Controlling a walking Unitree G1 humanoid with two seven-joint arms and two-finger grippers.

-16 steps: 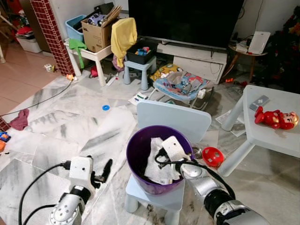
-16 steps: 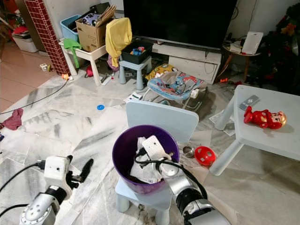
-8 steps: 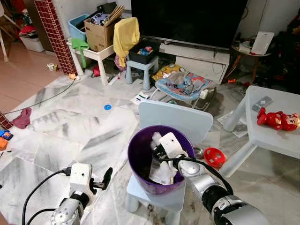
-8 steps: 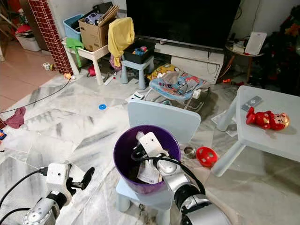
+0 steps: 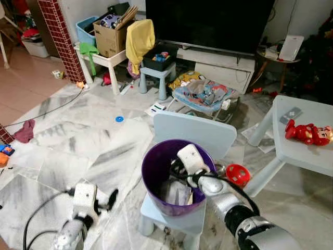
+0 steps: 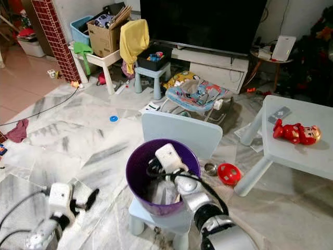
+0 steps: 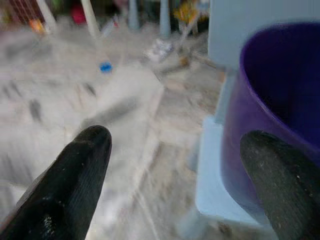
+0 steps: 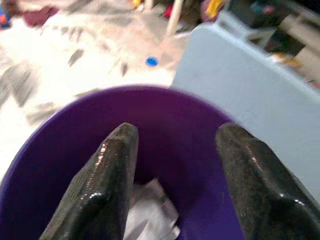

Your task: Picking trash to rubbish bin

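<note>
Crumpled white paper trash lies at the bottom of the round purple plastic rubbish bin, low in the middle of the frame, and the bin stands on the seat of a small pale blue plastic chair whose backrest rises just behind it. The right gripper hangs inside the mouth of the bin, above the paper, its jaws spread wide apart and holding nothing; in the wrist view the paper shows between and below the two black fingers. The left gripper is low at the lower left of the frame, well above the grey-streaked white marble floor and to the left of the bin, its jaws also wide apart and empty. Right of the chair, a small red round toy sits on the floor beside the leg of a pale blue worktop, which carries a red doll at the right edge of the frame. Farther back, toward the upper middle, a baby bouncer seat sits on the floor before a large black television, and a cardboard box stands on a small white table at the upper left.
</note>
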